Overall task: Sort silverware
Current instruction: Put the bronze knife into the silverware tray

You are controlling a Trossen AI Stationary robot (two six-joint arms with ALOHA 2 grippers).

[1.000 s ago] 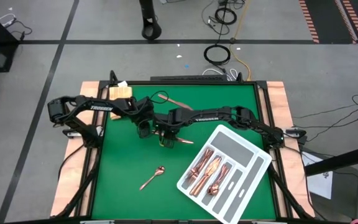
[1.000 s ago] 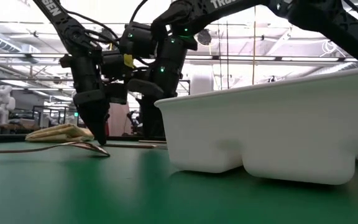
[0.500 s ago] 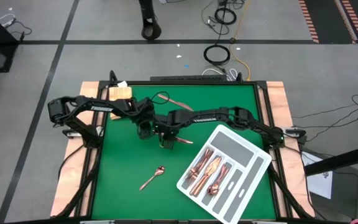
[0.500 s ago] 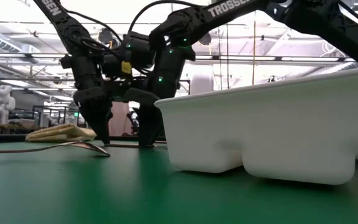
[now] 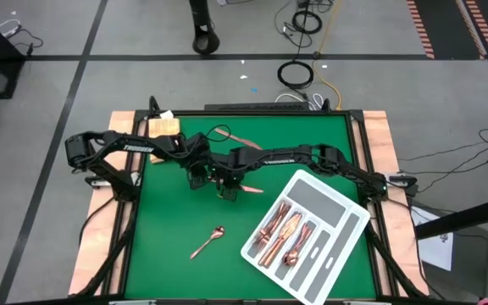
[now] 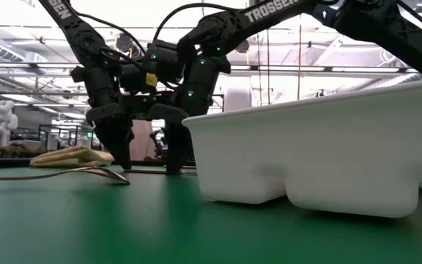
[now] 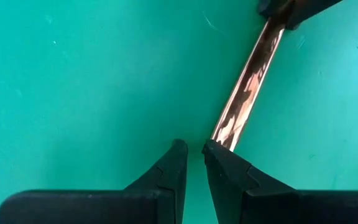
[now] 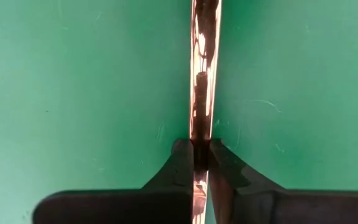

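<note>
Right gripper (image 8: 194, 152) clenched on copper knife (image 8: 202, 68), left gripper (image 7: 194, 152) narrowly parted beside, tray (image 5: 337, 222) nearby.

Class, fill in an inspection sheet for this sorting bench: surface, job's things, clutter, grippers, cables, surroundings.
Surface: green mat on a wood-edged table.
Job's things: copper pieces already in the divided tray; a spoon lies loose on the mat; a flat copper piece lies under the grippers; another piece lies near the far edge.
Clutter: folded yellow cloth at the far left corner.
Grippers: right gripper shut on the flat copper piece; left gripper beside that piece's other end, narrowly apart.
Cables: coiled cable on the floor beyond the table.
Surroundings: grey floor, tape lines; no person seen.
</note>
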